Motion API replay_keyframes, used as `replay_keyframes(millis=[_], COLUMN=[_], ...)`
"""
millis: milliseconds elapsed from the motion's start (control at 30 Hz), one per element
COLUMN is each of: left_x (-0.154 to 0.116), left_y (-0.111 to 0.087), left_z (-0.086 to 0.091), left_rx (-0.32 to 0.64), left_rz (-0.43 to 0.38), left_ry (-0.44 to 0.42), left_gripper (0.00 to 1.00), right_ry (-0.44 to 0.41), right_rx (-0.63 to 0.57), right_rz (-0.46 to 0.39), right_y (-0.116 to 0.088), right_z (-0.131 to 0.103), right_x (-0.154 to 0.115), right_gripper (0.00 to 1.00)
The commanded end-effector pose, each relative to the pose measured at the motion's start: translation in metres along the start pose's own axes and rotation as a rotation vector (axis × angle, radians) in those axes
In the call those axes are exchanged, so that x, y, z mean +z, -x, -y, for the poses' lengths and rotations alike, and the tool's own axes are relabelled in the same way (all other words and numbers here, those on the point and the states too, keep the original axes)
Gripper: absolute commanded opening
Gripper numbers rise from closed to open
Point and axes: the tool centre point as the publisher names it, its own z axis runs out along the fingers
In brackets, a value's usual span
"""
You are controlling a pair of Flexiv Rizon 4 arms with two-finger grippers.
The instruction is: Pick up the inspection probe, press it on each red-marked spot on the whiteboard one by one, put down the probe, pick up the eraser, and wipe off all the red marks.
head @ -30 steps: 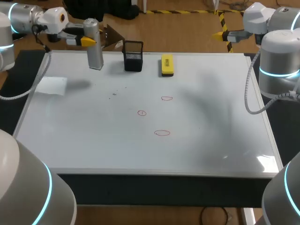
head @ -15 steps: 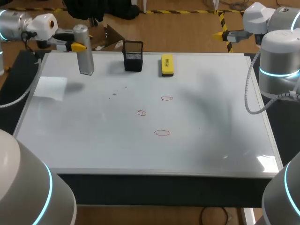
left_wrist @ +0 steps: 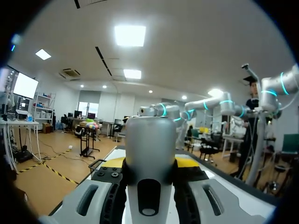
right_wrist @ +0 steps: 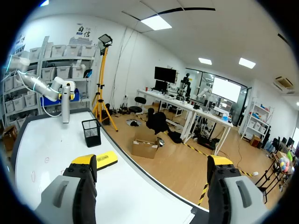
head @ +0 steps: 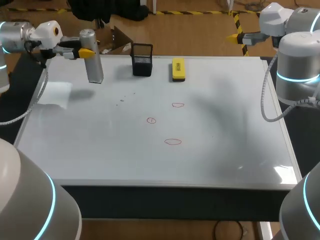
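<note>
The inspection probe (head: 93,57), a grey cylinder, hangs nearly upright over the whiteboard's (head: 100,150) back left corner with my left gripper (head: 82,51) shut on its upper part. In the left wrist view the probe (left_wrist: 150,149) fills the gap between the fingers of that gripper (left_wrist: 149,170). Three red marks (head: 178,105) (head: 151,120) (head: 173,141) lie mid-board. The yellow eraser (head: 178,69) lies at the back edge. My right gripper (right_wrist: 152,163) stands open, holding nothing, beyond the board's back right corner (head: 235,36); ahead of it lie the eraser (right_wrist: 100,159) and the probe (right_wrist: 66,108).
A black mesh holder (head: 142,60) stands at the back edge between the probe and the eraser, and shows in the right wrist view (right_wrist: 91,133). A pale patch (head: 54,92) lies on the board's left side. My right arm's elbow (head: 297,65) stands over the right edge.
My left gripper has carried the probe leftward, away from the black holder, then a touch back and lower. The right arm has not moved.
</note>
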Motion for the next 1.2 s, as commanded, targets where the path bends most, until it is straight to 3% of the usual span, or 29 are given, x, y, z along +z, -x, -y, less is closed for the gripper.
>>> replay_keyframes(millis=[33, 567, 967, 1067, 1200], left_x=[0.003, 0.003, 0.003, 0.003, 0.003], left_y=[-0.006, -0.006, -0.006, -0.006, -0.006], left_z=[0.004, 0.004, 0.004, 0.004, 0.004], left_rx=[0.003, 0.003, 0.003, 0.003, 0.003], left_rz=[0.767, 0.767, 0.767, 0.767, 0.767], left_ry=[0.007, 0.007, 0.007, 0.007, 0.007], left_gripper=[0.0, 0.0, 0.0, 0.0, 0.0], right_ry=[0.0, 0.0, -0.073, -0.042, -0.078], right_rx=[0.0, 0.0, -0.345, -0.43, -0.568], right_rz=[-0.001, -0.001, -0.325, -0.45, -0.597], right_y=[0.0, 0.0, -0.041, -0.057, -0.075], right_z=[0.0, 0.0, -0.03, -0.037, -0.041], right_x=[0.0, 0.0, 0.035, 0.044, 0.057], right_gripper=[1.0, 1.0, 1.0, 1.0, 1.0])
